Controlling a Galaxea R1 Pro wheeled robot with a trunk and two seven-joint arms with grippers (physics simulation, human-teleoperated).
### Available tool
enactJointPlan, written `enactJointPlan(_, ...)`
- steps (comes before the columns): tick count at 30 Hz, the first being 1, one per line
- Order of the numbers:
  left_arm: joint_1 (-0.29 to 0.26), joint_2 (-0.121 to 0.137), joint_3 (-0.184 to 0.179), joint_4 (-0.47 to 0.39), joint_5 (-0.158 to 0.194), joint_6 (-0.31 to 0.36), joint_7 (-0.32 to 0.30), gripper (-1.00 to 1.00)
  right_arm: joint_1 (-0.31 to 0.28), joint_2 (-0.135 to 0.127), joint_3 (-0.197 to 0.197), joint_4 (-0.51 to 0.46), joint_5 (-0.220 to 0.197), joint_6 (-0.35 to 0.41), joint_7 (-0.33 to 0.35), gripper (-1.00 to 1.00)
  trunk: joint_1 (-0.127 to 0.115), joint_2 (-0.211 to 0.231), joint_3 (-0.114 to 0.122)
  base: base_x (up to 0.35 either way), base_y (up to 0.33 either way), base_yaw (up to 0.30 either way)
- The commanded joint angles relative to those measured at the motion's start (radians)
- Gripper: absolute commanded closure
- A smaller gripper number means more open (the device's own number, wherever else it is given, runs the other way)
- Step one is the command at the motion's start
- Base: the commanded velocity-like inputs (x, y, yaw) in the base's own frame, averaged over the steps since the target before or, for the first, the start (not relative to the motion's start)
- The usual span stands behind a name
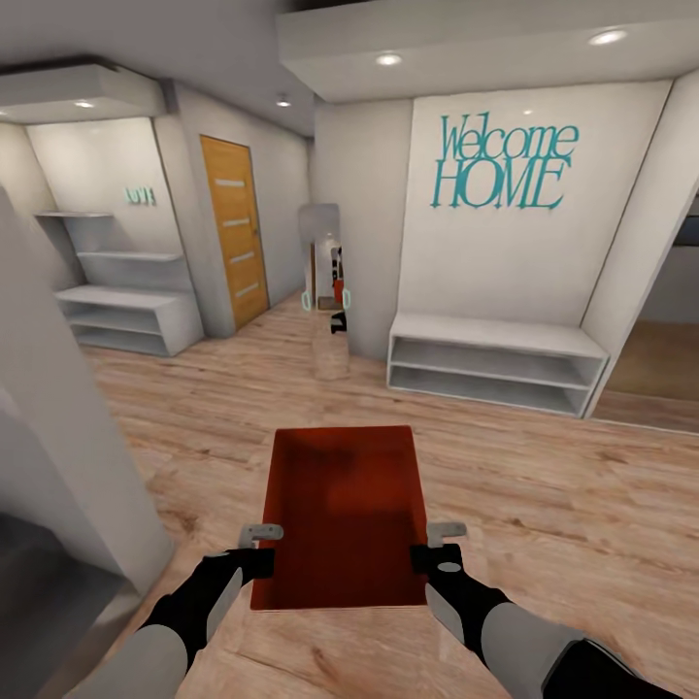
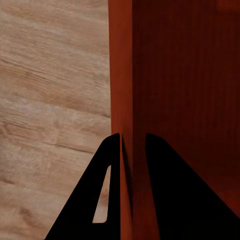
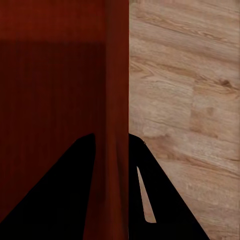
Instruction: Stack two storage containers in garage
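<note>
Up front, storage container (image 1: 342,515) held level between both arms, left pincer (image 1: 260,547) and right pincer (image 1: 439,544) each clamping a side wall.

- Light wood-plank floor (image 1: 544,485) spreads beneath and ahead of both grippers.
- White low shelf unit (image 1: 495,361) stands on it, well ahead of the right gripper (image 1: 439,544).
- Another white shelf unit (image 1: 126,318) stands far ahead-left of the left gripper (image 1: 262,547).

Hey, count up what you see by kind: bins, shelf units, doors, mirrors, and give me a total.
Bin: 1
Shelf units: 2
Door: 1
Mirror: 1
Total: 5
</note>
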Motion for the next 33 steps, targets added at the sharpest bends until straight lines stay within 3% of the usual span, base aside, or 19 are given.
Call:
enactJointPlan(1, 0.0, 0.001, 0.006, -0.002, 0.005, 0.006, 0.004, 1.0, -0.001, -0.004, -0.034, 0.0, -0.001, -0.007, -0.035, 1.0, 0.001, -0.001, -0.001, 0.321, 0.0, 0.017)
enactJointPlan(20, 0.0, 0.001, 0.006, -0.002, 0.005, 0.006, 0.003, 1.0, -0.001, -0.004, -0.036, 0.0, -0.001, -0.007, -0.035, 1.0, 0.001, -0.001, -0.001, 0.321, 0.0, 0.222)
enactJointPlan(33, 0.0, 0.001, 0.006, -0.002, 0.005, 0.007, 0.004, 1.0, -0.001, -0.006, -0.036, 0.0, -0.001, -0.007, -0.035, 1.0, 0.001, -0.001, -0.001, 0.322, 0.0, 0.035)
